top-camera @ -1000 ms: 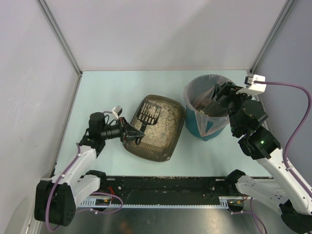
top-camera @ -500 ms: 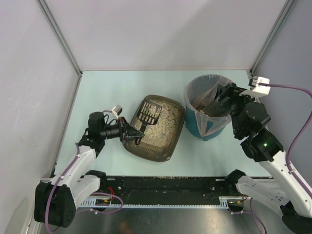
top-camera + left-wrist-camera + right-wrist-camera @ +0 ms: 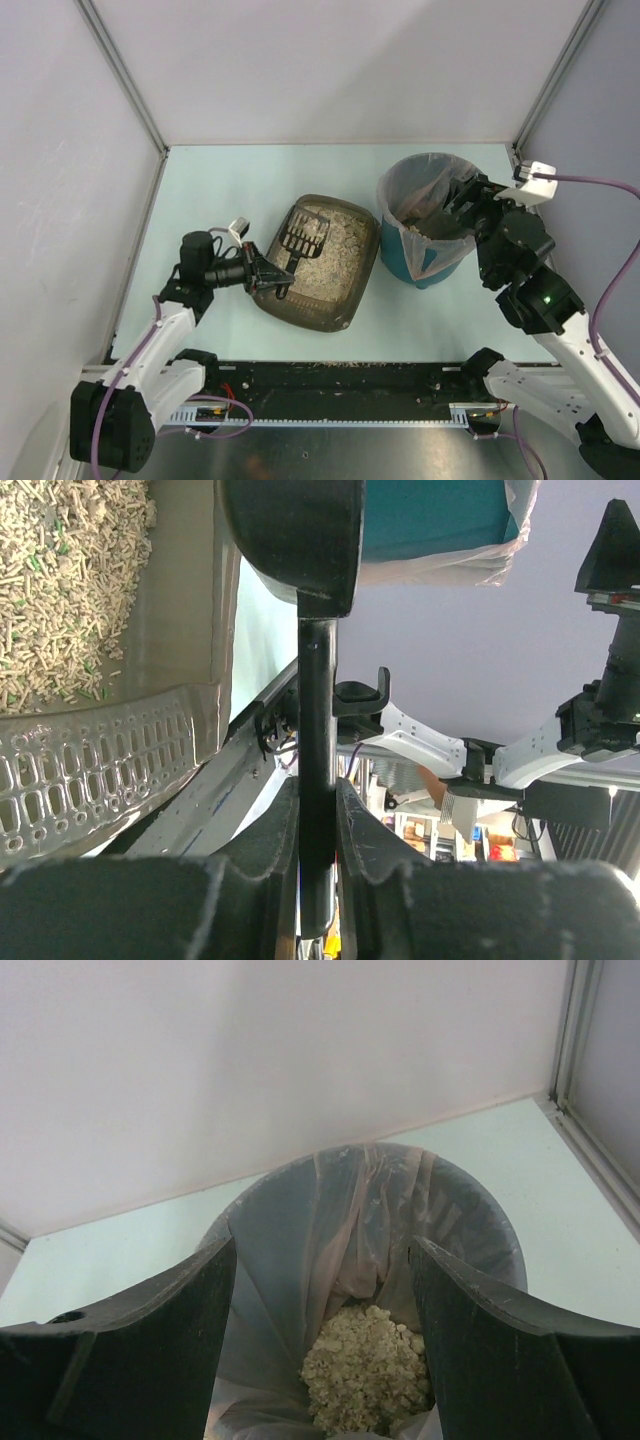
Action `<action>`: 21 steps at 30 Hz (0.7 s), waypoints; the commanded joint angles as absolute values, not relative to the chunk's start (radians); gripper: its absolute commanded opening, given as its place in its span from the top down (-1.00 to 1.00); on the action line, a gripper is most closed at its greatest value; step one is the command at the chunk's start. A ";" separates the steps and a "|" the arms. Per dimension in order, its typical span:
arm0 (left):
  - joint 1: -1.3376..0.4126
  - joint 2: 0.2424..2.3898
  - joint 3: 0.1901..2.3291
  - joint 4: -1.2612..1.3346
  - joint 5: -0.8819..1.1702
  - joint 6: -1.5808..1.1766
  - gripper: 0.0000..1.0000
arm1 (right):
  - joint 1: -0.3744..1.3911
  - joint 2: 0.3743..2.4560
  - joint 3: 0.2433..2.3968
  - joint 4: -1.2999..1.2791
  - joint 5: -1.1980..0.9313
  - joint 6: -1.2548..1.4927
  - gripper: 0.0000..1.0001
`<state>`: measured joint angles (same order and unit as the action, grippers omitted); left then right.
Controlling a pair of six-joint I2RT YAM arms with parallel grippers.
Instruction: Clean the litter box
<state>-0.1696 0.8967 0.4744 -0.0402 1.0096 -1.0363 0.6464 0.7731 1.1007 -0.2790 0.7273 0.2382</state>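
As left hand holds scoop (image 3: 305,233) above litter box (image 3: 306,316), bin (image 3: 421,268) beside.

Right hand (image 3: 452,200) edged rightward above bin (image 3: 425,266), toward its rim.

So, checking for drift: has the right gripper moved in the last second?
Yes: the right gripper slid slightly rightward relative to the bin.
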 commanded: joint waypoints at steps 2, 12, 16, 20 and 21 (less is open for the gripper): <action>-0.167 0.893 0.524 -0.031 1.049 -0.994 1.00 | 0.652 0.799 1.124 -0.322 0.759 0.298 -0.49; -0.166 0.818 0.450 -0.077 1.017 -1.005 1.00 | 0.652 0.828 1.123 -0.325 0.707 0.307 -0.50; -0.167 0.795 0.442 -0.086 1.016 -1.008 1.00 | 0.653 0.848 1.123 -0.281 0.672 0.290 -0.51; -0.169 0.831 0.465 -0.124 1.047 -0.990 1.00 | 0.653 0.854 1.123 -0.267 0.644 0.304 -0.51; -0.169 0.834 0.465 -0.126 1.058 -0.994 1.00 | 0.653 0.856 1.123 -0.265 0.640 0.299 -0.51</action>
